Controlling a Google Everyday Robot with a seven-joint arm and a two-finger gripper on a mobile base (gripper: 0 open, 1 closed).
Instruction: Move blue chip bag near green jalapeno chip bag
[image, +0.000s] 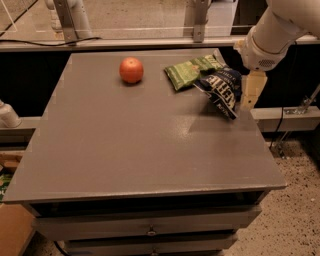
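Note:
The blue chip bag (221, 92), dark navy with white lettering, is at the table's right side, tilted, with its upper left corner touching the green jalapeno chip bag (192, 71). The green bag lies flat just behind and left of it. My gripper (249, 91) is at the blue bag's right edge, right against it, hanging from the white arm that comes in from the upper right. The far side of the blue bag is hidden by the gripper.
A round orange-red fruit (131, 70) sits at the back middle of the grey table (125, 150). The table's right edge runs just beside the gripper. A rail and metal posts (195, 20) stand behind the table. Drawers are below the front edge.

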